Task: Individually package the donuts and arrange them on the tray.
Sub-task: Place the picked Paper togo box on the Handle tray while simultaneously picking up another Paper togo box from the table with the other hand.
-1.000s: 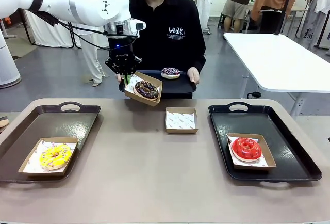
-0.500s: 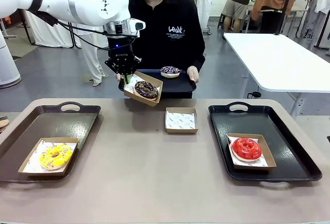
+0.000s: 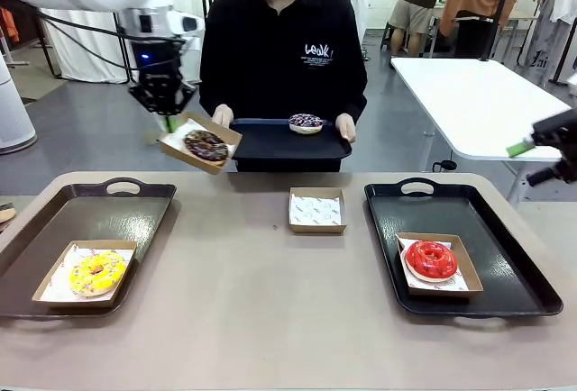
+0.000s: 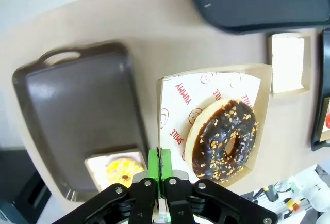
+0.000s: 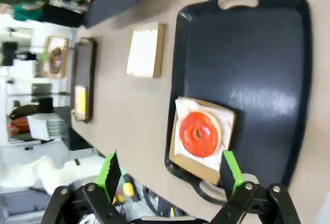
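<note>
The left tool (image 3: 169, 121) is clamped shut on one thin wall of a shallow cardboard box (image 3: 189, 160). It holds the box in the air just off the far right corner of the left tray (image 3: 90, 215). The chocolate donut (image 3: 206, 145) lies loose in that box on printed paper. The box hangs tilted, with its free end lower than the pinched edge.

That tilt is the main hazard. A quick swing or a sudden stop could slide the donut towards the low wall and over it. The grip takes only one edge, so the cardboard could also bend or twist out between the pads, and the whole box would drop onto the surface short of the left tray.

On the way down, the box's low corner could catch the left tray's raised rim. The yellow donut (image 3: 97, 271) sits boxed in the left tray's near right corner, so a landing too far that way would knock it.

The person's hand-held tray (image 3: 270, 143), carrying the sprinkled donut (image 3: 306, 122), is close by to the right of the left tray's far end, and a wide swing could clip it.

The right tool (image 5: 170, 167), well apart from the left tray, has its jaws spread and empty in the air off to the right of the boxed red donut (image 3: 430, 259).
</note>
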{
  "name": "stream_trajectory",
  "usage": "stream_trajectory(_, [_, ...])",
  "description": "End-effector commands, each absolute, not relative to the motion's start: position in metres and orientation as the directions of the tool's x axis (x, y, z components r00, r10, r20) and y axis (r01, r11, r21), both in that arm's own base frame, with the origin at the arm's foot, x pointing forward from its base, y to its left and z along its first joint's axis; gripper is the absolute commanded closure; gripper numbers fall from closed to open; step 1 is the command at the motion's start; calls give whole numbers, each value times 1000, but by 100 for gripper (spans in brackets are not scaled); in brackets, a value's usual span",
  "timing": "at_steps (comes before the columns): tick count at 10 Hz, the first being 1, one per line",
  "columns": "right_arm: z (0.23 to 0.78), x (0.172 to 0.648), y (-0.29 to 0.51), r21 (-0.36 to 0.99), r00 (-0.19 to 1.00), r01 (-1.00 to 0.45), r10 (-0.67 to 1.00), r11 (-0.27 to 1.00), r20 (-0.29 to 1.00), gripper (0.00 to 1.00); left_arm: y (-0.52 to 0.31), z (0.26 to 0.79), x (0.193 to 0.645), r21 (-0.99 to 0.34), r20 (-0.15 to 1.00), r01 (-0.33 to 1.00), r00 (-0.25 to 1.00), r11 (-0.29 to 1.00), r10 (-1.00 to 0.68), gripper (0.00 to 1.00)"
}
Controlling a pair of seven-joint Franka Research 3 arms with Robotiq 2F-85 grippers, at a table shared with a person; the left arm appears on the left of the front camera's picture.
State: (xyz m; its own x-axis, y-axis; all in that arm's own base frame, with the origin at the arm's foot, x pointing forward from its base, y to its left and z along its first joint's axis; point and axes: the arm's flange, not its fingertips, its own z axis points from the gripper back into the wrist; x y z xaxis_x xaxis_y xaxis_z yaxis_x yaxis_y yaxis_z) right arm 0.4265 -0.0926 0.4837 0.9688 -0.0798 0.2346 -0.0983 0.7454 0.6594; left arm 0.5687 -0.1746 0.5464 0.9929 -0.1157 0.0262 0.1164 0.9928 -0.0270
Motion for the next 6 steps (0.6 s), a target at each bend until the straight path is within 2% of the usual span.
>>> stream_trajectory(1, [488, 454, -48, 526, 971, -44, -87, 849, 223, 0, -143, 537, 544, -65, 31, 80, 996, 995, -78, 99])
stream_trajectory(6, [455, 521, 82, 323, 983, -15, -45, 946, 177, 0, -58, 518, 515, -120, 3, -37, 999, 992, 38, 99])
